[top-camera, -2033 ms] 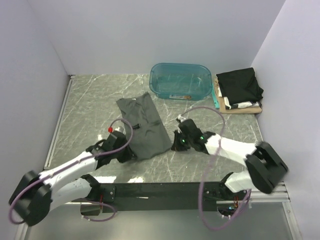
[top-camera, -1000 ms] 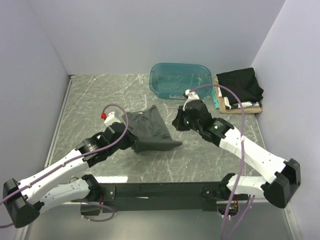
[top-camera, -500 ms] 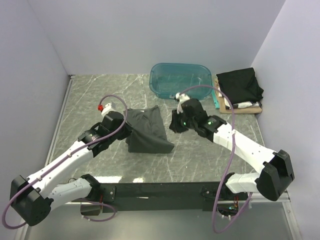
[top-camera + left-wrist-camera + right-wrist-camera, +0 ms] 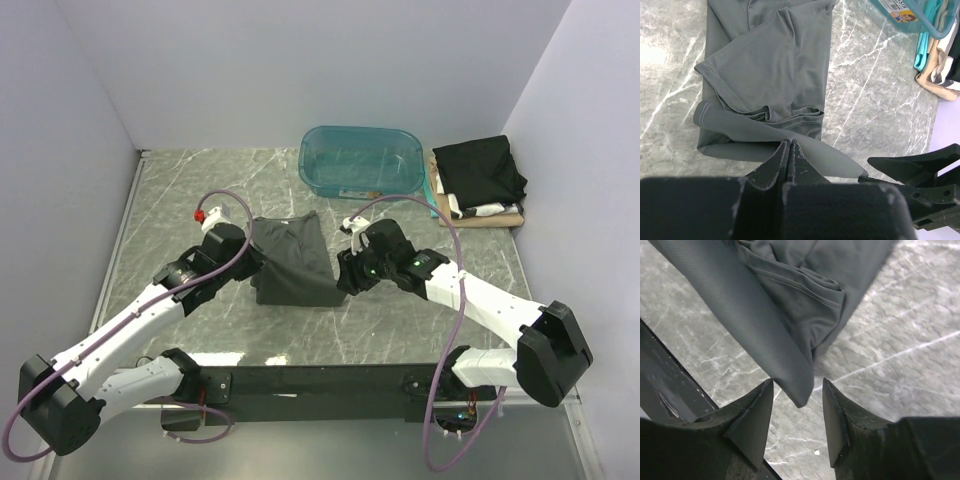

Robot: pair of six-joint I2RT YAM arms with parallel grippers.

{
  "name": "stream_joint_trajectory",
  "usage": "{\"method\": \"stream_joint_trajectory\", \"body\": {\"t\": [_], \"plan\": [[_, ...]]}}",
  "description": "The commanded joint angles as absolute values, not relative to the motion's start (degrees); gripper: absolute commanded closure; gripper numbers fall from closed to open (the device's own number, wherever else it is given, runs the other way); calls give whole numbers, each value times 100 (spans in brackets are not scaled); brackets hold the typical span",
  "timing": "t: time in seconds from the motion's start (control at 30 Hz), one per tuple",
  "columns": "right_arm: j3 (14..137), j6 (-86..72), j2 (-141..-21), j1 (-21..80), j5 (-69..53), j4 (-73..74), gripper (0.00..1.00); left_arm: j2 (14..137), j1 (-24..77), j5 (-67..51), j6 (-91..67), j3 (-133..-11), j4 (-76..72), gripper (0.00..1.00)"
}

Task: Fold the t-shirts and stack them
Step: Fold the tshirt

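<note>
Your grey tee (image 4: 290, 262) is lying part-folded on the arms' side of the tub (image 4: 308, 160), a bit to its left. Your left claw (image 4: 789, 146) is pinched tight on a fold along its near edge. Your right claw (image 4: 797, 390) is half spread, one finger on each side of the tee's near-right corner, not squeezing it. All I can make out in the tub is a label (image 4: 360, 193). Right of the tub sits a folded pile, black tee (image 4: 480, 170) on top, lighter tees (image 4: 480, 213) underneath.
</note>
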State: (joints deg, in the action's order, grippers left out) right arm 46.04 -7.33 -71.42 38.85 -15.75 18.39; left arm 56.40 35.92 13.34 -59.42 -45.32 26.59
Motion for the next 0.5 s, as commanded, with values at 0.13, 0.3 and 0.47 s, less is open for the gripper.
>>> {"method": "stream_joint_trajectory", "body": {"t": [0.13, 0.3, 0.47], "plan": [[4579, -641, -7233, 3920, -2030, 1521, 54, 5458, 3568, 1441, -5976, -4535, 2645, 99], [4474, -659, -7198, 3911, -1767, 1564, 54, 5467, 3568, 1485, -5985, -4526, 2681, 99], [4368, -686, -7137, 3920, -1749, 1564, 56, 5414, 3560, 1564, -5994, -4500, 2707, 99]]}}
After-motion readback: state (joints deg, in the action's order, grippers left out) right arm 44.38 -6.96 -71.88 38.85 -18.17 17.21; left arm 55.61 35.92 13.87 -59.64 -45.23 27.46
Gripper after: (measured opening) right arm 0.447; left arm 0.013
